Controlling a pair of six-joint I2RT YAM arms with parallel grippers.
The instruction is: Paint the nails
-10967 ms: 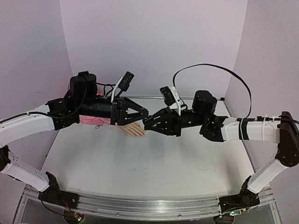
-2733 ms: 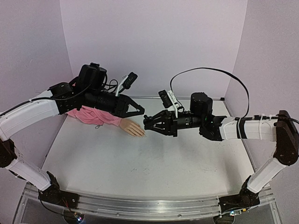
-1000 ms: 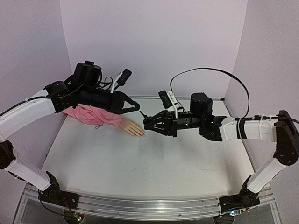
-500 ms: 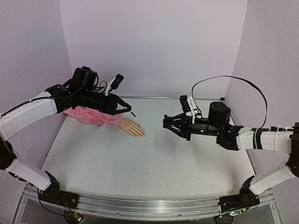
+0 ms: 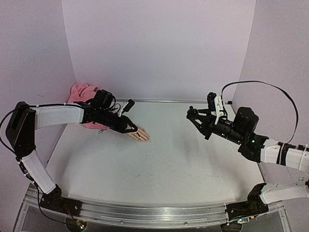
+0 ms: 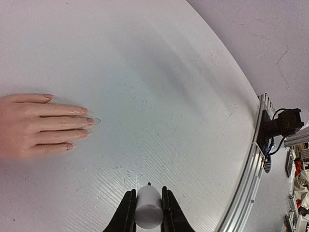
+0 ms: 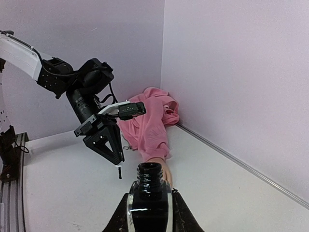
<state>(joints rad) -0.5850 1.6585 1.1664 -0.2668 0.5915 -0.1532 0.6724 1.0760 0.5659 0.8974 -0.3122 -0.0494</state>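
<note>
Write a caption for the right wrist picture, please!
The right gripper holds an open polish bottle facing the pink sleeve.

table (image 5: pixel 159 159): white, matte, faint scuffs and fine scratches across the surface
walls (image 5: pixel 159 48): plain pale lilac, at the back and on both sides
rail (image 5: pixel 154 212): aluminium extrusion running along the near table edge
pink sleeve (image 5: pixel 81 93): fabric bunched in the far-left corner, against the wall, lying on the table
bottle (image 7: pixel 149 200): dark glass, uncapped, neck open, upright
white cap (image 6: pixel 148 209): small smooth white cylinder, seen end-on
</note>
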